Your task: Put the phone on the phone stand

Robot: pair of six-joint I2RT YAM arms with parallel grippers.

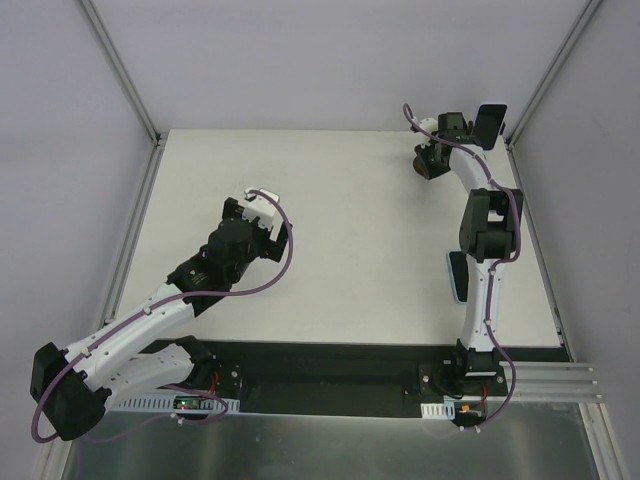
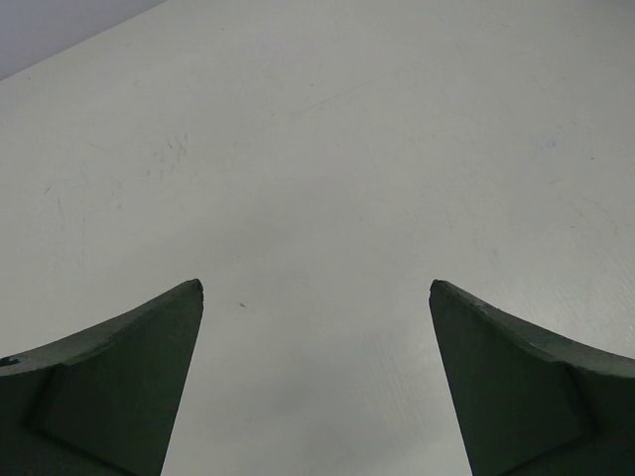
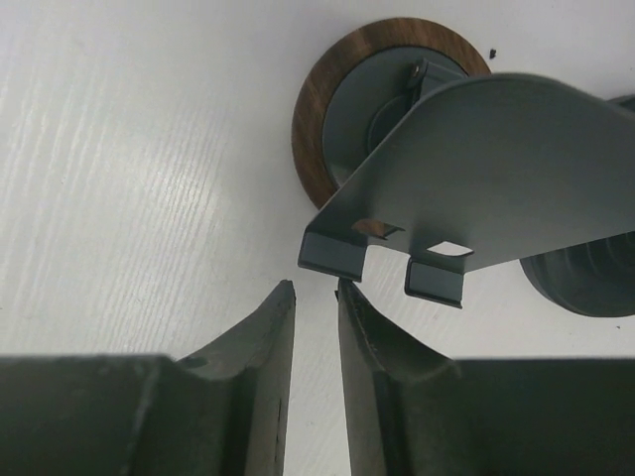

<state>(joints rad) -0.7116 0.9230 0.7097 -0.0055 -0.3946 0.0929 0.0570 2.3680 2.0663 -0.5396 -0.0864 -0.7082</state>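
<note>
The phone (image 1: 458, 277), seemingly the flat dark slab lying well nearer the arm bases than the phone stand (image 3: 476, 169), looks stiff, slick and thin, so it is best pinched across its long edges. The right gripper (image 3: 316, 288) points down just beside the stand's hooked lip, jaws nearly closed on nothing. The left gripper (image 2: 317, 288) hangs wide open, far left of the stand.

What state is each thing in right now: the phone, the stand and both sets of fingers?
Dark phone with blue edge: lying flat on the white table, not on the stand.
Grey metal phone stand with round wood-grain base: upright, empty.
Left arm's fingers: wide open, holding nothing, over bare table.
Right arm's fingers: almost shut with a narrow gap, holding nothing, just short of the stand's front lip.
</note>
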